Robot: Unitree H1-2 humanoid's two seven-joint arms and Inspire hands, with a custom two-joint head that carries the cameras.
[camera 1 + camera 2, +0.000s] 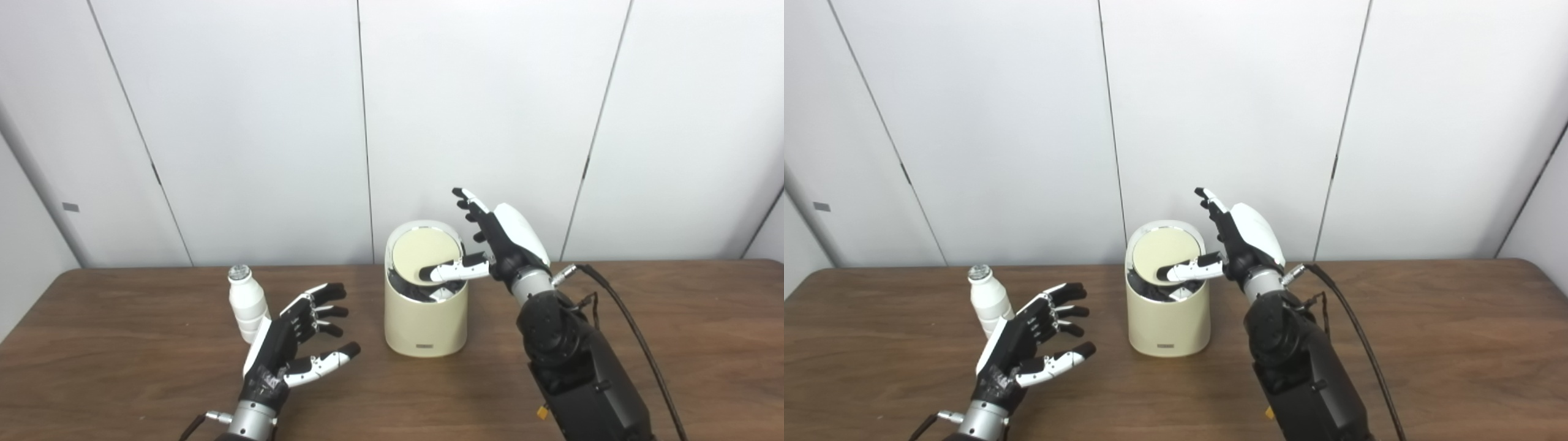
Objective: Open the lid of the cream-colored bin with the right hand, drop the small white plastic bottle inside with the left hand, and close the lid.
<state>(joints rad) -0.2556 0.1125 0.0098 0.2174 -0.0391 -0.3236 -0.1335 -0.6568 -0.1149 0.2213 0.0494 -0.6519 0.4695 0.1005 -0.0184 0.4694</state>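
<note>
bottle (pixel 247 302) upright on bench (pixel 122 367), cap up; left robot hand (pixel 298 343) spread, empty; right robot hand (pixel 490 242) splayed, thumb on tilted lid (pixel 427 255) of bin (pixel 425 318).

Dark brown wood-grain table (pixel 704 343) — cream-colored bin (pixel 425 324) standing near middle, toward back edge; small white plastic bottle (pixel 247 303) upright to its left — well apart.
</note>
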